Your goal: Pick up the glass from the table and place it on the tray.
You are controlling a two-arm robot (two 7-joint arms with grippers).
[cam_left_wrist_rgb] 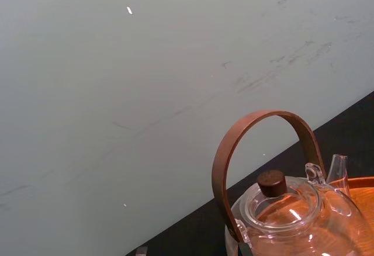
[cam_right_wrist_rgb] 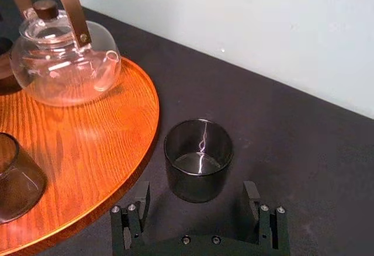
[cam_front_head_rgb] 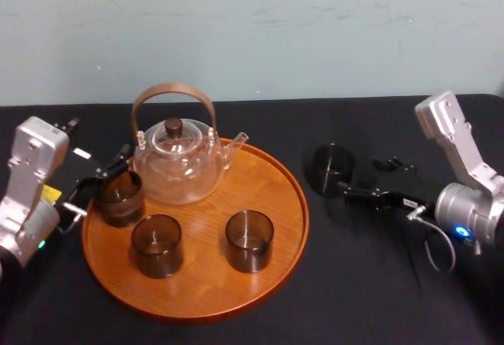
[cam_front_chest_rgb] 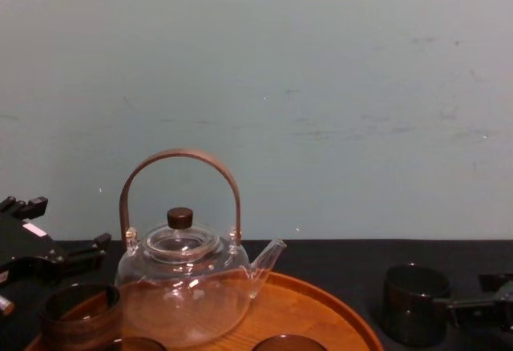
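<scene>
Right pincer [cam_right_wrist_rgb: 197,197], released, faces the glass [cam_right_wrist_rgb: 198,151] just ahead on the worktop [cam_right_wrist_rgb: 304,151]; left pincer [cam_front_head_rgb: 98,183], open, hangs at the tray [cam_front_head_rgb: 276,227].

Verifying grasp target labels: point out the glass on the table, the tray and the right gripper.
glass [cam_right_wrist_rgb: 198,162]: right wrist view, on its inside bottom.
tray [cam_front_head_rgb: 276,183]: head view, on bare wood near its right rim.
right gripper [cam_right_wrist_rgb: 197,187]: right wrist view, midway between its open fingertips.

Tray [cam_front_head_rgb: 272,183] orange-brown – glass [cam_front_head_rgb: 331,169] dk smoky, table [cam_front_head_rgb: 354,282] blk
</scene>
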